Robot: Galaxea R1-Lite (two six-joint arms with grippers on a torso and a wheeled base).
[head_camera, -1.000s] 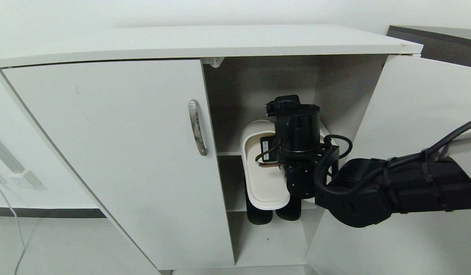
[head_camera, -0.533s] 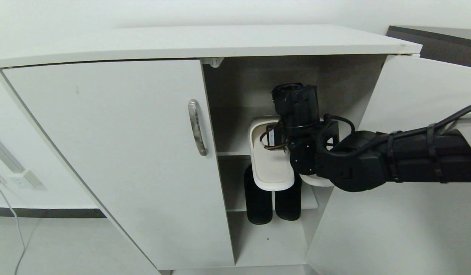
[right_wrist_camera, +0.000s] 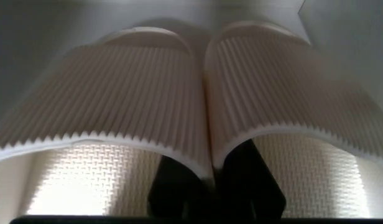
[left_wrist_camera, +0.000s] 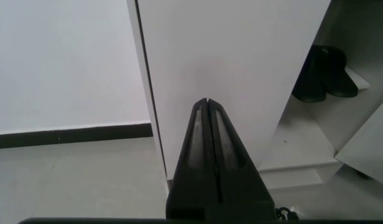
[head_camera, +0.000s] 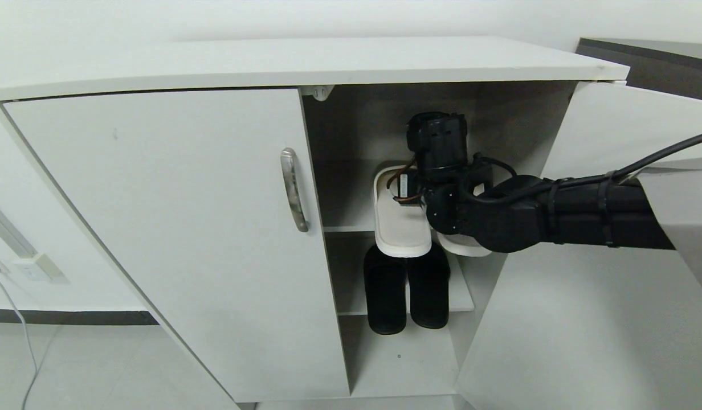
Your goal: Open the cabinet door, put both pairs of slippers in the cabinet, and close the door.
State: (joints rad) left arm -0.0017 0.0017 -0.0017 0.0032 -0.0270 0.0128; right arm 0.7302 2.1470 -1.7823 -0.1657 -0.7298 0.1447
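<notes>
Nearest me is pale tiled floor [head_camera: 89, 364], with a grey cable [head_camera: 20, 324] trailing down from a socket [head_camera: 40, 265] on the left wall. The left gripper [left_wrist_camera: 207, 102] hangs low in front of the closed left door [head_camera: 174, 228], its fingers pressed together on nothing. That door has a metal handle [head_camera: 293, 189], and the right door [head_camera: 584, 319] is swung wide open. Inside the white cabinet [head_camera: 305, 60], the black slippers [head_camera: 385, 296] sit side by side on the lower shelf with their heels poking out. Above them, at the upper shelf, are the white slippers [head_camera: 401, 222]: cream, with ribbed straps and heels past the edge. The right gripper [right_wrist_camera: 213, 180] is clamped on their straps. I can't tell if they're resting on the shelf.
</notes>
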